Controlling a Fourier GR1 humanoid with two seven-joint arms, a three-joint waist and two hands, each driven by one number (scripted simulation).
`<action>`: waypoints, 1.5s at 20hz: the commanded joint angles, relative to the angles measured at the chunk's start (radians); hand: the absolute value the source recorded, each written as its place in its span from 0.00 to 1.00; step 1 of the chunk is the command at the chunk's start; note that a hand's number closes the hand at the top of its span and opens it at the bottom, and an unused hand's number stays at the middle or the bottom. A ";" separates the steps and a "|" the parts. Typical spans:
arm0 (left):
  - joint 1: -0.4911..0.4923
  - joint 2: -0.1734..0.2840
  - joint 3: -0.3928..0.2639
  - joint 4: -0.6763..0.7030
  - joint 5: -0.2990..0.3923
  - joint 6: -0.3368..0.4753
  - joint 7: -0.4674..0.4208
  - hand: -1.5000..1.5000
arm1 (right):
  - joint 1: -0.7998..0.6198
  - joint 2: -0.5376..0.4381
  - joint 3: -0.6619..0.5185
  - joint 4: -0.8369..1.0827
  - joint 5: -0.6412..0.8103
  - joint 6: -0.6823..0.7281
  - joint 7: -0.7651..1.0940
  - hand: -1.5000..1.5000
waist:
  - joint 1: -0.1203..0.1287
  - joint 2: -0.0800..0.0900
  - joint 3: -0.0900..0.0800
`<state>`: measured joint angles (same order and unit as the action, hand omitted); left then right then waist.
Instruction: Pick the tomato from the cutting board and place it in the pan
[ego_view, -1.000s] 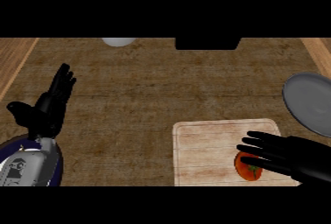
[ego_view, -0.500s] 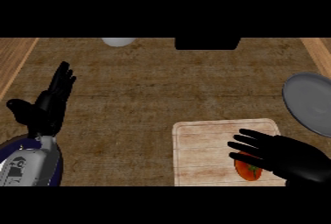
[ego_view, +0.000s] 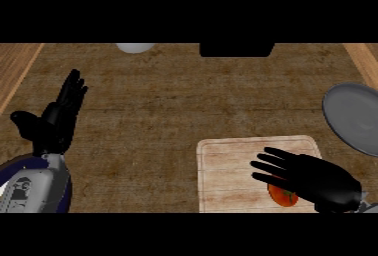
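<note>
While the tomato (ego_view: 283, 196) lies on the cutting board (ego_view: 232, 172), at the board's near right corner, the right hand (ego_view: 314, 177) is spread directly above it, fingers apart and extended, holding nothing. That posture looks like preparation for a grasp from above (no closure is evident). The pan (ego_view: 356, 120) sits on the counter (ego_view: 184, 110) just beyond the board's far right corner, judged an easy carry. Well left of the board, the left hand (ego_view: 55, 122) rests open, fingers up. A pale bowl (ego_view: 135, 47) and a dark block (ego_view: 236, 49) stand well beyond the board's far edge.
</note>
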<state>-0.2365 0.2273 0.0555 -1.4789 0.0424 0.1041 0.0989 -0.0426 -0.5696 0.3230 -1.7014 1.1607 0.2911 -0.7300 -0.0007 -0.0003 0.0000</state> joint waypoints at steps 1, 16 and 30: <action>0.042 -0.033 -0.006 -0.019 -0.012 0.004 -0.035 0.50 | 0.006 0.051 0.027 0.089 0.098 -0.071 0.003 0.00 | 0.002 0.000 0.000; -0.006 -0.035 0.005 -0.048 -0.046 -0.009 0.045 0.50 | -0.045 0.090 0.020 0.217 0.192 -0.145 -0.174 1.00 | 0.002 0.000 0.000; 0.017 -0.019 0.072 0.003 -0.025 -0.020 -0.016 0.50 | 0.008 0.412 -0.369 0.310 0.095 0.003 0.452 1.00 | -0.072 0.007 -0.004</action>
<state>-0.2235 0.2004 0.1091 -1.4788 0.0168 0.0739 0.0851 -0.0595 -0.2735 0.0991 -1.4479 1.2829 0.2549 -0.5404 -0.0310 -0.0022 -0.0091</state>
